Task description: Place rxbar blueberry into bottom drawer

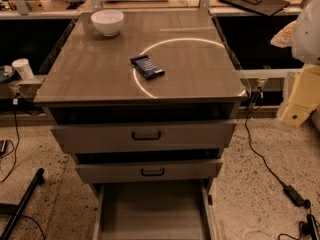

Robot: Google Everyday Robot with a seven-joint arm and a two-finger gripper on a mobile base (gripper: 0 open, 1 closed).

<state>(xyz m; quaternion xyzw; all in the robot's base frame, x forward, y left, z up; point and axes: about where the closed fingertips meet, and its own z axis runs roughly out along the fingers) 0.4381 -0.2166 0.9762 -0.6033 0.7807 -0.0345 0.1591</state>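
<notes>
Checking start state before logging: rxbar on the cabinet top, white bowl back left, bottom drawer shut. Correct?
One error: the camera view shows the bottom drawer pulled open, not shut. The rxbar blueberry does lie on the cabinet top, white bowl at back left. The pincer is partly in view.

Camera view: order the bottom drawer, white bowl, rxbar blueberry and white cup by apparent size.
1. bottom drawer, open, nearest the camera.
2-3. white bowl and rxbar blueberry look about alike; the bowl sits farther back, so unranked.
4. white cup.
The gripper is partly in view.
</notes>
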